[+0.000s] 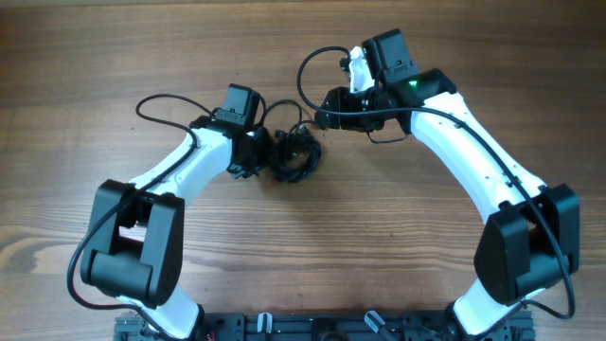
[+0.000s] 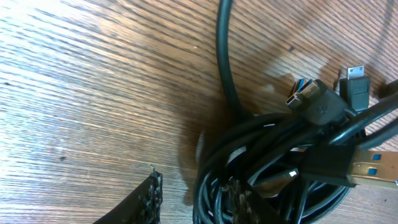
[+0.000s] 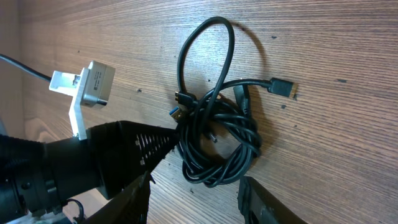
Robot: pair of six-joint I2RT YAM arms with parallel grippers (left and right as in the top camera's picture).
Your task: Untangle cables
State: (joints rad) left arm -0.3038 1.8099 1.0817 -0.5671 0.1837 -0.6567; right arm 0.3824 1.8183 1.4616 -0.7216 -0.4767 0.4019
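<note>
Clearance around the cables (image 1: 295, 159): the left gripper (image 1: 263, 153) blocked the tangle's left flank, touching it, and the right gripper (image 1: 327, 116) stood just beside its far right corner. Bare table (image 1: 322, 237) between the two arms left the near side free. In the right wrist view, an outlying loop (image 3: 205, 37) and a protruding plug (image 3: 283, 87) obstructed two further sides, with open wood beyond them
</note>
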